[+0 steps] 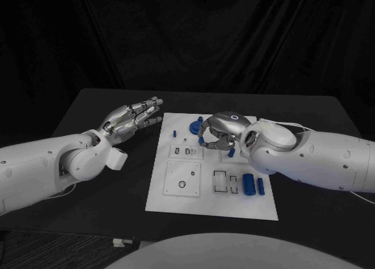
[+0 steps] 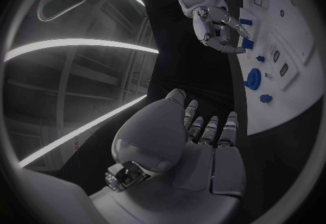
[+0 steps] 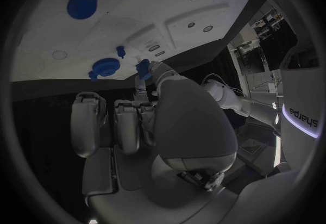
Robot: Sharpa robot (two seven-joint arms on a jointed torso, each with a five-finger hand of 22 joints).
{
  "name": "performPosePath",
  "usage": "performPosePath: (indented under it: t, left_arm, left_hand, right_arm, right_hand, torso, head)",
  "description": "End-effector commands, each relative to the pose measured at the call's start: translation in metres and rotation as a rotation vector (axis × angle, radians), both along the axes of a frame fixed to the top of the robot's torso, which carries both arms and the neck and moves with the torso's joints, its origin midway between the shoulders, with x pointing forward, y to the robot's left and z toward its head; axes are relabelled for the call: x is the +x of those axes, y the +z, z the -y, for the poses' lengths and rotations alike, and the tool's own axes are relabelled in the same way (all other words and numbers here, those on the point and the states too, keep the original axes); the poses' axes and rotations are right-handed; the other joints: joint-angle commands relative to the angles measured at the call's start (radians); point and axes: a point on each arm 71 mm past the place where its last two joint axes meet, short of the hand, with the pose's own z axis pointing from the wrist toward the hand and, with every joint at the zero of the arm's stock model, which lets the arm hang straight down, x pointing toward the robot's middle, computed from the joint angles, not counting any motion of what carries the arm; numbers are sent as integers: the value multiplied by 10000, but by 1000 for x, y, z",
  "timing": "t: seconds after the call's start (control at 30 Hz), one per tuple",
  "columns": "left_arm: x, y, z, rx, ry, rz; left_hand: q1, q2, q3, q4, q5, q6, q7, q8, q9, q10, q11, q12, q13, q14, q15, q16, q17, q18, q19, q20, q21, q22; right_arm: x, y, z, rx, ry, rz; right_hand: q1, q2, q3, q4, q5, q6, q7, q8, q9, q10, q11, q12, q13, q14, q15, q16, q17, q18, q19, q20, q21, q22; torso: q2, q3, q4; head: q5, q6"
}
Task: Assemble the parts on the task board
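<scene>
Item 1, task board [image 1: 177, 203]: your white plate lies mid-table on the black table [image 1: 316, 112], long side running near to far, with several recessed slots across its surface.

Item 2, left hand [image 1: 130, 119]: you have it hovering left of the board's far-left corner, over bare table, palm open. Its fingers [image 1: 148, 105] are extended and lie side by side, slightly apart at the tips, holding nothing. The left wrist view shows the same: fingers straight, thumb alongside, nothing between them.

Item 3, right hand [image 1: 217, 133]: you have it over the far half of the board, back of the hand upward, fingers curled down. In the right wrist view a small blue part [image 3: 143, 67] sits at the thumb tip; from the left wrist view the fingers are drawn toward each other near blue pieces. Whether that part is actually pinched you cannot tell.

Item 4, blue round part [image 1: 195, 124]: on the far end of the board, just left of the right hand; a disc-like piece.

Item 5, small blue peg [image 1: 175, 133]: upright on the board, near the far-left area, apart from both hands.

Item 6, two blue cylinders [image 1: 253, 184]: lying side by side on the near-right part of the board, beside a pair of narrow rectangular slots, clear of the right forearm
</scene>
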Motion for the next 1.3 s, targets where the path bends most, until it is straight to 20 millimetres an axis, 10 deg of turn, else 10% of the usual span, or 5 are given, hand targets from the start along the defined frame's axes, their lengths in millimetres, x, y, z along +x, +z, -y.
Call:
performPosePath:
  t: [0.03, 1.3]
  left_arm:
    - [-1, 1, 2, -145, -101, 59]
    - [-1, 1, 2, -158, -122, 57]
  left_hand:
    - [102, -24, 75, -2, 26, -11, 93, 33, 8, -10, 83, 27, 12, -18, 53, 39, 12, 68, 56, 22, 45, 13]
    - [102, -24, 75, -2, 26, -11, 93, 33, 8, -10, 83, 27, 12, -18, 53, 39, 12, 68, 56, 22, 45, 13]
  right_arm:
    - [-2, -7, -3, -697, -60, -300]
    - [-1, -24, -16, -950, 12, -634]
  right_hand:
    - [-17, 88, 10, -77, -41, -8, 79, 7, 2, 1043, 103, 35, 2635, 1056, 80, 30, 2628, -75, 253, 77, -44, 2101]
    - [-31, 99, 67, -236, -109, -251, 187, -121, -37, 1043, 201, 35, 2635, 1056, 176, 30, 2628, -49, 205, 182, -150, 2066]
  torso:
    - [3, 0, -11]
    - [0, 7, -7]
  head:
    - [-4, -1]
    - [35, -1]
